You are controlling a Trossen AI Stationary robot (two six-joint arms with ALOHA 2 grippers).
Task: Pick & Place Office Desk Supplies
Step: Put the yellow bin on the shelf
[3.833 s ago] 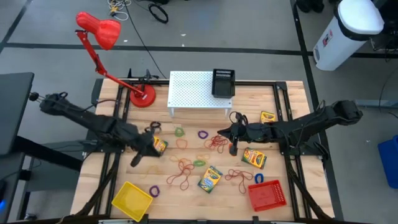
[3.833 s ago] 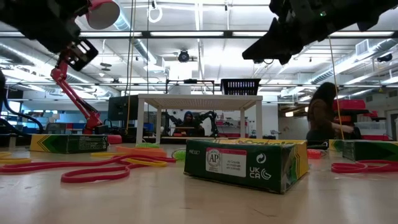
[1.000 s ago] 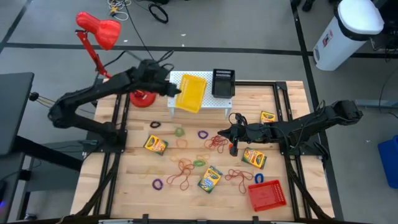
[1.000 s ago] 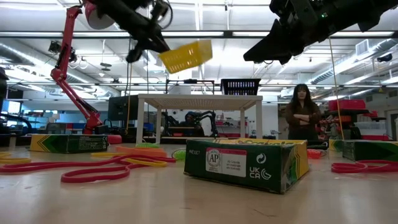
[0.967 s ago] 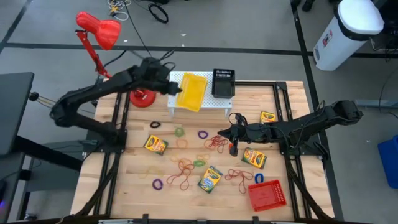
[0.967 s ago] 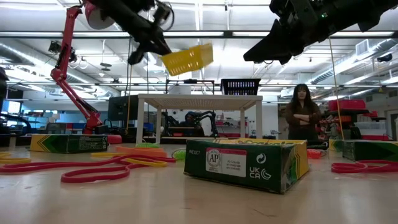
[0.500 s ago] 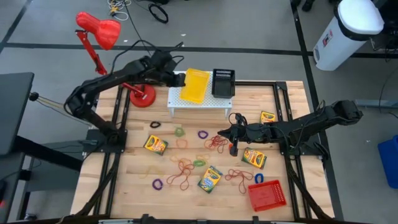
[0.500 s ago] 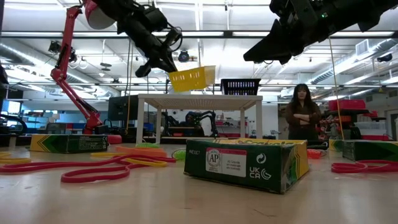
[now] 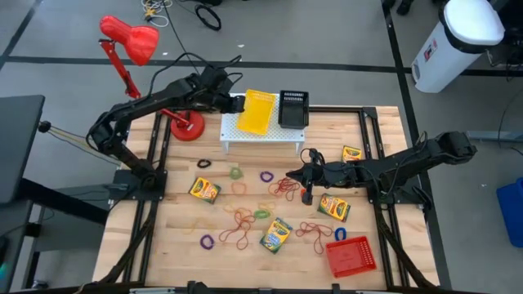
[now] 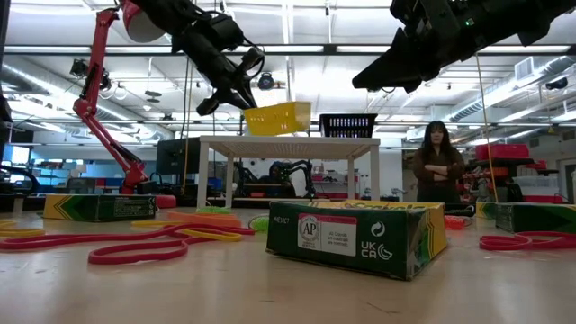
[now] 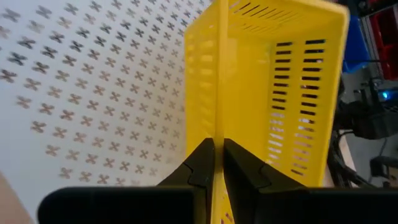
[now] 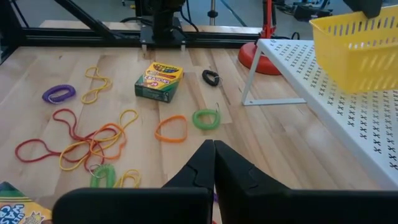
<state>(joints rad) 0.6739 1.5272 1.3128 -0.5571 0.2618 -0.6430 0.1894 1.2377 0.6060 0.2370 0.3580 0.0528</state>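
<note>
On the rack [image 9: 245,129] at twelve o'clock, the left pincer [image 9: 238,103] clamps the yellow bin's [image 9: 257,110] wall; right pincer [image 9: 306,194] hovers closed. Crayon boxes [image 9: 204,190] and rubber bands [image 9: 285,188] lie unsorted on the tabletop [image 9: 176,229]: sorting seems unstarted.

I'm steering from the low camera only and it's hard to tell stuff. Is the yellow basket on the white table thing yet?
Observer: The high view shows the yellow basket over the white perforated rack, beside a black basket. Whether it touches down, I cannot tell.
Operator: Is the arm holding it?
Observer: Yes. The left wrist view shows the left gripper pinching the basket's wall edge, fingers nearly together.
Operator: What's the other arm doing?
Observer: The right gripper hangs shut above the rubber bands mid-table, holding nothing.
Operator: Any crayon boxes I can't see?
Observer: The high view shows one crayon box near the right arm, by the table's right edge.
</note>
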